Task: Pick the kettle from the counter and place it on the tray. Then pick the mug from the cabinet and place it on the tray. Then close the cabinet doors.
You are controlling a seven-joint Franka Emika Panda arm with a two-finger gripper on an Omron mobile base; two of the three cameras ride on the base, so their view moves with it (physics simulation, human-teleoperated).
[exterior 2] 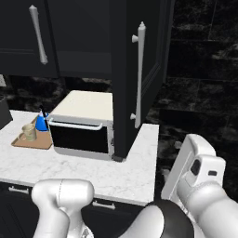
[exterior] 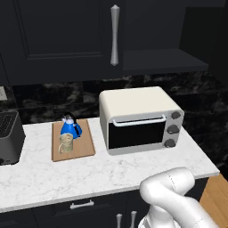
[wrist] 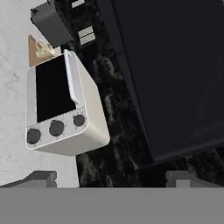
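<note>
From the left base view, the kettle and the mug both stood on the tray, which lay on the countertop just left of the white toaster oven. Above, the left cabinet door looked shut, its silver handle hanging straight.

From the right base view, the right cabinet door stood swung out toward the room, edge-on, its long bar handle running vertically. The robot's hand was low and to the right of that door, so I judged the remaining work was to push this panel back leftward toward the cabinet.

In the hand view, the tool showed two grey fingertips set wide apart with nothing between them. The broad dark panel ahead was probably the open door's face, though the picture was too dark to be sure. The door's long axis stood upright, lying ahead of the tool.
</note>
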